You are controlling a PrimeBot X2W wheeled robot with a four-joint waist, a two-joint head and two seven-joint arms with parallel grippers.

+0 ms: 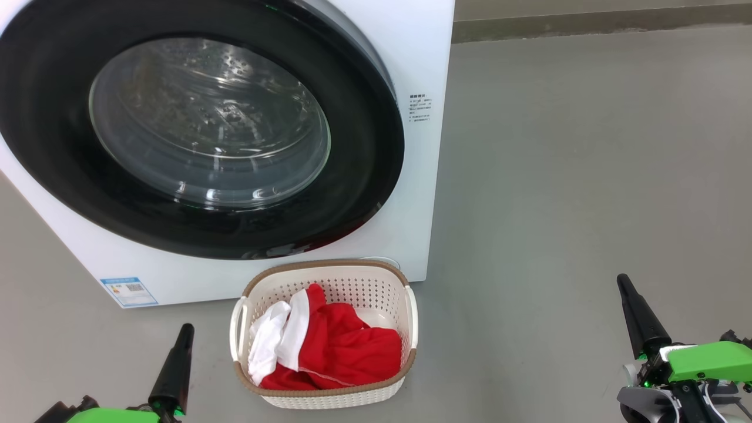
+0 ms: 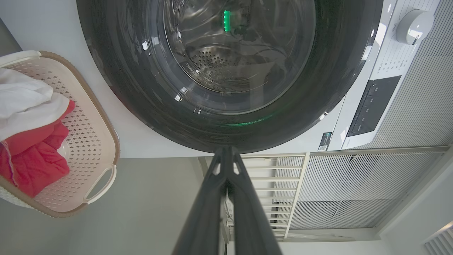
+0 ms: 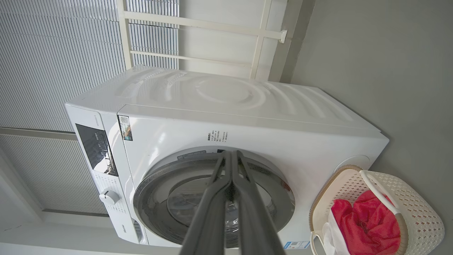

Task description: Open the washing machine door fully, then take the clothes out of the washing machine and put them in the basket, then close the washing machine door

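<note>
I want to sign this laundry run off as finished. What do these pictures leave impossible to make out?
- Depths of the drum: reflections on the washing machine door glass veil them in the head view; the left wrist view's top edge cuts them off.
- Anything under the clothes in the basket: covered, all views.
- Printed label on the washing machine: too small to read, head view.

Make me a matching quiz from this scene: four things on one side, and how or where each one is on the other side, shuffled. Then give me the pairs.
Column one:
1. washing machine door
2. clothes
3. basket
4. left gripper

Column two:
A. fingers pressed together, holding nothing
B. black-rimmed, closed
C. red and white, piled in the basket
D. cream, standing on the grey floor

Pairs: 1-B, 2-C, 3-D, 4-A
</note>
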